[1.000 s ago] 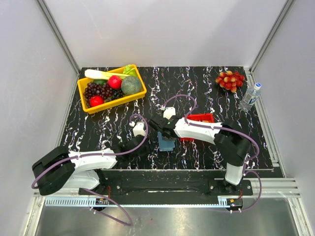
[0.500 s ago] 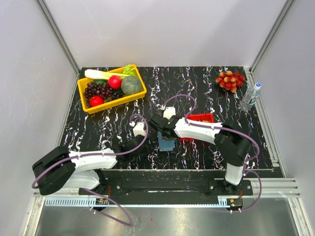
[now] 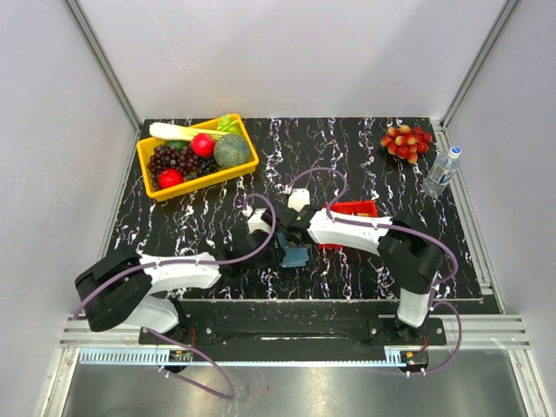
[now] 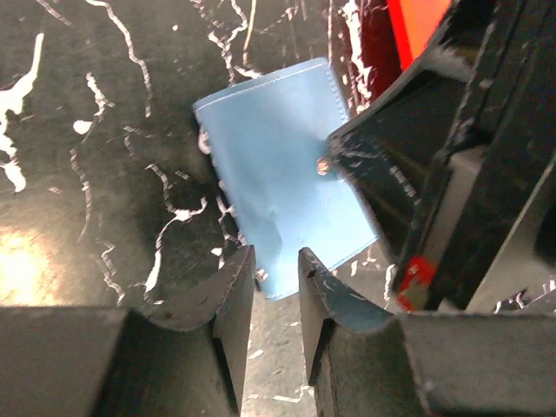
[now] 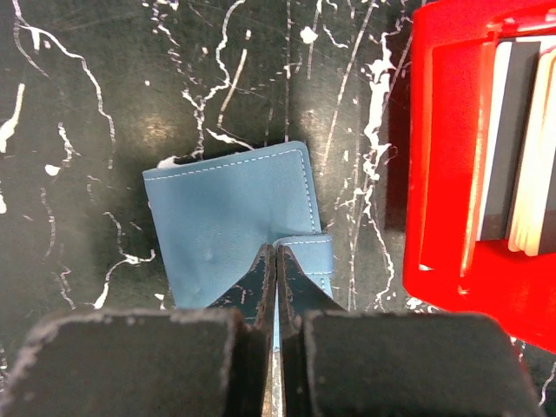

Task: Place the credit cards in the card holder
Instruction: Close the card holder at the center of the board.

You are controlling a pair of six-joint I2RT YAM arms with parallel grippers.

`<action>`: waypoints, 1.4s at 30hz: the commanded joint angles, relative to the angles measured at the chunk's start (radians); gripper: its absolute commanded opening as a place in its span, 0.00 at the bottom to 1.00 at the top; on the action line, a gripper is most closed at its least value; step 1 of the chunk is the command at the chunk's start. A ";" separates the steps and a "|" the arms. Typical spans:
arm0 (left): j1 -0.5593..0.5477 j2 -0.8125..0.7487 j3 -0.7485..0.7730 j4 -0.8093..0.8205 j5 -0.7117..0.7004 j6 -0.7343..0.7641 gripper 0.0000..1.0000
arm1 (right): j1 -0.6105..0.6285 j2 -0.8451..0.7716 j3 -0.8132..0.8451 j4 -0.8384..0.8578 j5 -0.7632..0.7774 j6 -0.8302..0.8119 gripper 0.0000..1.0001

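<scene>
The steel-blue card holder [image 3: 296,255] lies closed on the black marbled table; it also shows in the left wrist view [image 4: 274,169] and the right wrist view [image 5: 228,208]. My right gripper [image 5: 276,254] is shut on its little flap [image 5: 311,257], right above it [image 3: 292,238]. My left gripper [image 4: 276,262] is open by a narrow gap, its tips at the holder's near corner [image 3: 274,249]. Several credit cards [image 5: 519,148], dark grey, white and tan, stand on edge in a red tray [image 5: 443,174] just right of the holder.
The red tray [image 3: 356,209] sits under my right arm. A yellow basket [image 3: 201,181] of fruit and vegetables stands at the back left. A red fruit cluster [image 3: 406,142] and a water bottle [image 3: 441,171] are at the back right.
My left arm has reached forward and to the right, bringing its gripper up to the card holder. My right arm and the holder have not moved.
</scene>
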 commanded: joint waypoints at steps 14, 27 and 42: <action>0.005 0.213 0.116 -0.019 0.041 -0.071 0.27 | -0.031 0.007 -0.053 0.094 -0.080 0.028 0.00; 0.003 0.228 0.062 0.027 0.075 -0.092 0.24 | -0.063 0.004 -0.084 0.159 -0.171 0.027 0.00; 0.005 0.210 0.057 0.016 0.057 -0.092 0.24 | -0.063 0.005 -0.121 0.157 -0.226 -0.023 0.00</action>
